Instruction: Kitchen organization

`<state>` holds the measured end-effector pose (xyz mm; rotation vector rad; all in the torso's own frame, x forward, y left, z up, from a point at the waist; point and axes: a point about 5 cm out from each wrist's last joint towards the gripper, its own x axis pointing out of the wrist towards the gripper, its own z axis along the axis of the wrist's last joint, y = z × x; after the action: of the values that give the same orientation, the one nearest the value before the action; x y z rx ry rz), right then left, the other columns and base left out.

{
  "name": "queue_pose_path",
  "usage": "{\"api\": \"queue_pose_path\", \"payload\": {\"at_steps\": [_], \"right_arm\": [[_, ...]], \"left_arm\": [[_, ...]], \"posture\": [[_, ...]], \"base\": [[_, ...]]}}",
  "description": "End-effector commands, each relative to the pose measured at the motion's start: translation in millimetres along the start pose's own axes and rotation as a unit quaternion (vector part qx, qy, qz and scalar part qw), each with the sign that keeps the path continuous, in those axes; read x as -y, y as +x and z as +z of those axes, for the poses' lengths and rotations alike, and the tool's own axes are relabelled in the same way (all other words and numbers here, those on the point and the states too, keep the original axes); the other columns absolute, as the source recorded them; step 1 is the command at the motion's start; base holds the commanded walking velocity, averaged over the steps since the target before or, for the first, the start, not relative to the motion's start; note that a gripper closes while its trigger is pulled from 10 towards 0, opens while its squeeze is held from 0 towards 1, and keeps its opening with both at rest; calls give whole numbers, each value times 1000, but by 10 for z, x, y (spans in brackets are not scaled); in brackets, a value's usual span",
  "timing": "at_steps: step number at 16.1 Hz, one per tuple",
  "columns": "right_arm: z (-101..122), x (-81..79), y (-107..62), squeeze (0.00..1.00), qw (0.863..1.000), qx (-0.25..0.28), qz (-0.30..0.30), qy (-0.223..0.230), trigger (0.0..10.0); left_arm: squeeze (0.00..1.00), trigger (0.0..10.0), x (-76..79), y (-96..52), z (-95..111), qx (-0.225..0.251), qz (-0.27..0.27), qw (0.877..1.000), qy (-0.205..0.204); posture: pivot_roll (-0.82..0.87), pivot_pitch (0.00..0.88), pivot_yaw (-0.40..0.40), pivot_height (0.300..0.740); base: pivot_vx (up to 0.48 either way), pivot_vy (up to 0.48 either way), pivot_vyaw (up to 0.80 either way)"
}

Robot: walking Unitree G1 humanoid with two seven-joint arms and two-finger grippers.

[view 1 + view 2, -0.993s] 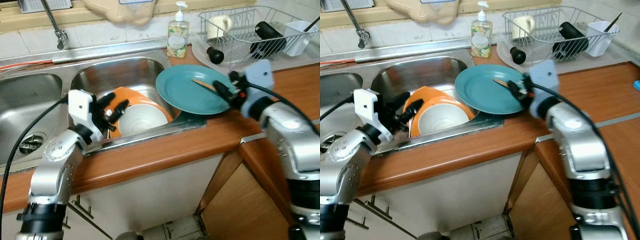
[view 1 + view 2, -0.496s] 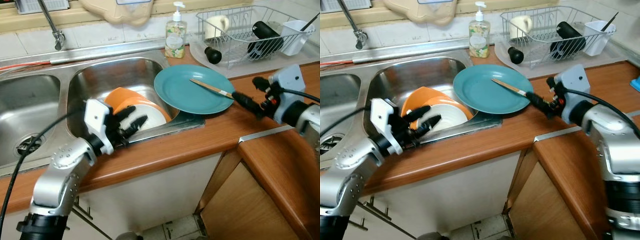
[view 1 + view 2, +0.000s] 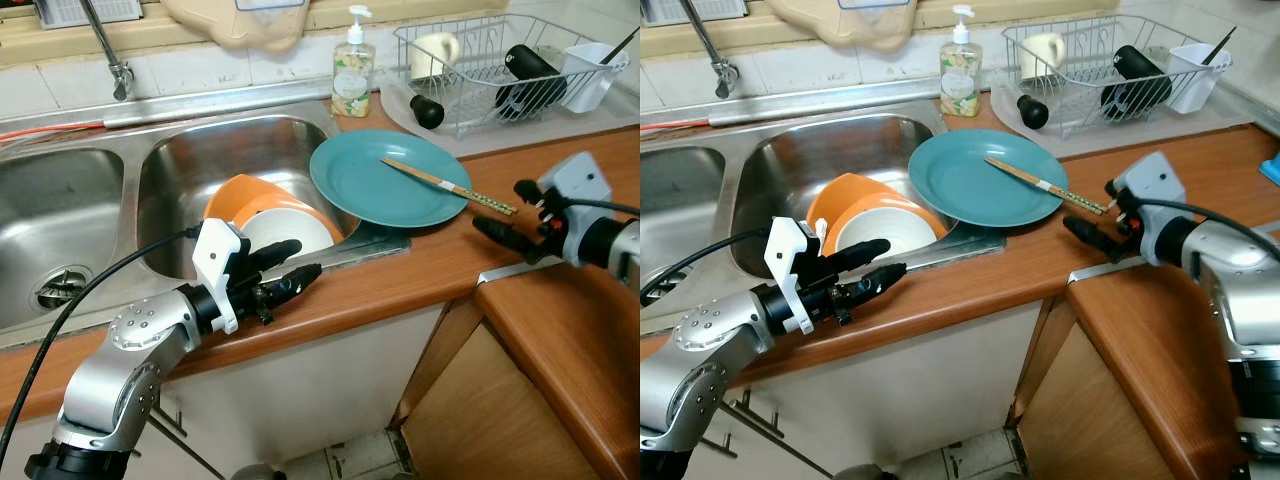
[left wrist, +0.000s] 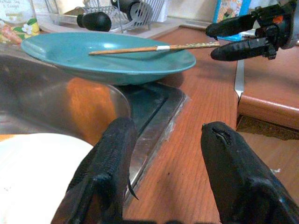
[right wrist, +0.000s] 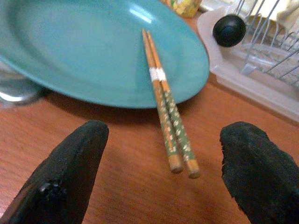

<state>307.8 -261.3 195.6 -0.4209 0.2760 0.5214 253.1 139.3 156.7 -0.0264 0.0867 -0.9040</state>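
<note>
Two black fingers of the right gripper stand spread apart with nothing between them, at the right of the frame over the wooden counter; the green-patterned ends of the chopsticks lie just ahead of the fingertips, pointing into the gap but apart from both. That pair of chopsticks rests across the teal plate, its decorated ends overhanging the plate's rim above the counter. The plate sits at centre frame, perched on the corner of the sink. Lower left, the left gripper also has its fingers parted and holds nothing, hovering over the counter's front edge beside the sink rim. Behind it, orange bowls lean stacked in the basin. A soap bottle and dish rack stand along the upper right
</note>
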Motion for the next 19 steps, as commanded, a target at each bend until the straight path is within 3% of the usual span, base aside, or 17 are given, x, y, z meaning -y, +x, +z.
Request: {"api": "queue_pose_path", "payload": {"at_steps": [1, 2, 4, 7, 19], "right_arm": [[29, 22, 21, 0, 1000, -1, -2, -16, 5686], [13, 39, 38, 0, 1000, -4, -6, -20, 2941], [24, 52, 64, 0, 1000, 2, -8, -22, 706], [43, 64, 87, 0, 1000, 12, -7, -22, 0], [12, 48, 135, 0, 1000, 15, 12, -17, 0]], "left_arm": [[0, 10000, 15, -8, 29, -3, -6, 1000, 6], [0, 10000, 16, -10, 31, -4, -6, 1000, 6], [0, 10000, 9, -10, 34, -5, -4, 1000, 8], [0, 10000, 4, -7, 36, -4, -2, 1000, 9], [0, 10000, -22, -12, 30, -8, 6, 1000, 13]], "posture": [[-48, 0, 42, 740], [-48, 0, 42, 740], [-48, 0, 40, 740], [-47, 0, 39, 740], [-47, 0, 38, 740]], "base": [[0, 0, 0], [0, 0, 0], [0, 0, 0], [0, 0, 0], [0, 0, 0]]}}
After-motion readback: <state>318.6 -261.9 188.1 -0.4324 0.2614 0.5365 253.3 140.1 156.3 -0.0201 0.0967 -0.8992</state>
